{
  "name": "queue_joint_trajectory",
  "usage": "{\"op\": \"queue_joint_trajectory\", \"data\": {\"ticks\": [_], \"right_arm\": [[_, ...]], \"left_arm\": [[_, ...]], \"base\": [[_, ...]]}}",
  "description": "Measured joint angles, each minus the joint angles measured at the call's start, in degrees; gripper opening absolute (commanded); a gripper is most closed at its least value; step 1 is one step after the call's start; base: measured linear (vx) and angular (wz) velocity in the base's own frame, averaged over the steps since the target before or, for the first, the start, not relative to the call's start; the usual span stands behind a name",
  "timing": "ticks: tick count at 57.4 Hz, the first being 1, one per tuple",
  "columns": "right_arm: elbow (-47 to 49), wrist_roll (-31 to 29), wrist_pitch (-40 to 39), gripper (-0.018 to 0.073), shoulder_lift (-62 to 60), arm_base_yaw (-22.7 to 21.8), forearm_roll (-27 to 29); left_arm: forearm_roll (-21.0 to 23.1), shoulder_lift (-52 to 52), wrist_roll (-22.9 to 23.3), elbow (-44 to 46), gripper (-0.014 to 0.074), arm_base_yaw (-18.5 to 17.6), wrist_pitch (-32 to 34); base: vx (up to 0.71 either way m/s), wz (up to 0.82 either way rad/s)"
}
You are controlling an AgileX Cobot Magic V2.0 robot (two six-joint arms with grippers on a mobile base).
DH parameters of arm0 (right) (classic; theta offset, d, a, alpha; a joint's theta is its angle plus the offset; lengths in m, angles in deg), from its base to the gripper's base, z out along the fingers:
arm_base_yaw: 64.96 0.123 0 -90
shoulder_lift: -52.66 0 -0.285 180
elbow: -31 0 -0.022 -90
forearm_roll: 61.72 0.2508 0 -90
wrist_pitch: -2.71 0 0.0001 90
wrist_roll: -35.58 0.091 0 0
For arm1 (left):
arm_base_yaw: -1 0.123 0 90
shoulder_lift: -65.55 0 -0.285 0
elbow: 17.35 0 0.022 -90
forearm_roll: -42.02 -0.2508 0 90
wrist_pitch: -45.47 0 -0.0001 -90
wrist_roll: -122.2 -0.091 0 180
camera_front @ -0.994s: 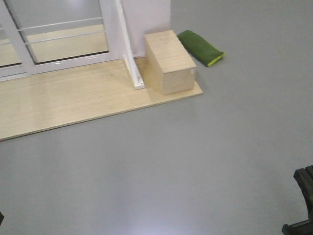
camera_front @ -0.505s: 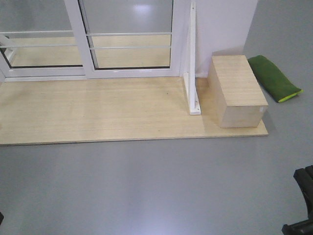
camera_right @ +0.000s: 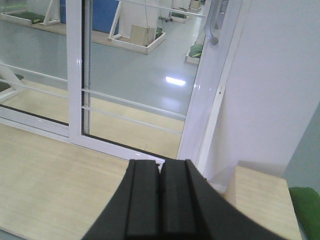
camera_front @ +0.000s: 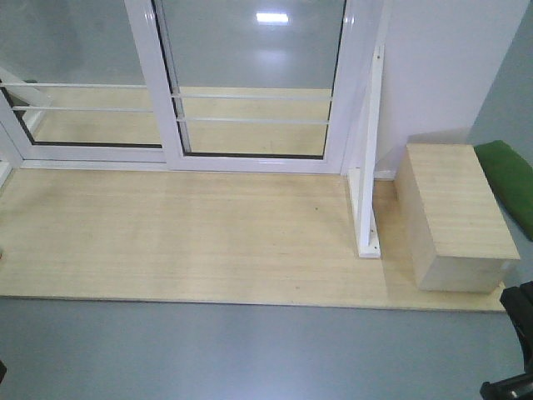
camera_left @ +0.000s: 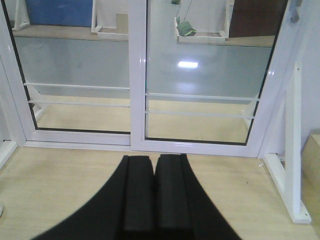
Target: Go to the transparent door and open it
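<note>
White-framed transparent door [camera_front: 254, 75]: right-hand panel, shut, beyond the wooden platform [camera_front: 166, 242].
Handle [camera_right: 215, 22]: grey, high on its right stile.
Left gripper [camera_left: 154, 195]: jaws pressed together, empty.
Right gripper [camera_right: 160, 200]: jaws together, empty.

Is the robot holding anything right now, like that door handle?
Nothing is held. The left gripper and right gripper are both shut and empty, not touching the transparent door or its grey handle.

No words, numbers, brands or signs readable in any view. Blue board [camera_left: 60, 11] far in background: blurry, maybe plain, cannot tell. Wooden box [camera_front: 454, 217]: bare wood, no label seen.
</note>
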Motion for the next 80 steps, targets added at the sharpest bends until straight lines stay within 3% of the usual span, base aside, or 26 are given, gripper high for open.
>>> {"op": "queue_joint_trajectory", "data": {"ticks": [44,80], "right_arm": [[0.0,0.0,0.0,-0.0004,0.0,0.0,0.0],[0.0,0.0,0.0,-0.0004,0.0,0.0,0.0]], "left_arm": [[0.0,0.0,0.0,0.0,-0.0006,0.0,0.0],[0.0,0.0,0.0,0.0,-0.0006,0.0,0.0]], "base": [[0.5,0.01],[0.27,-0.1]]}}
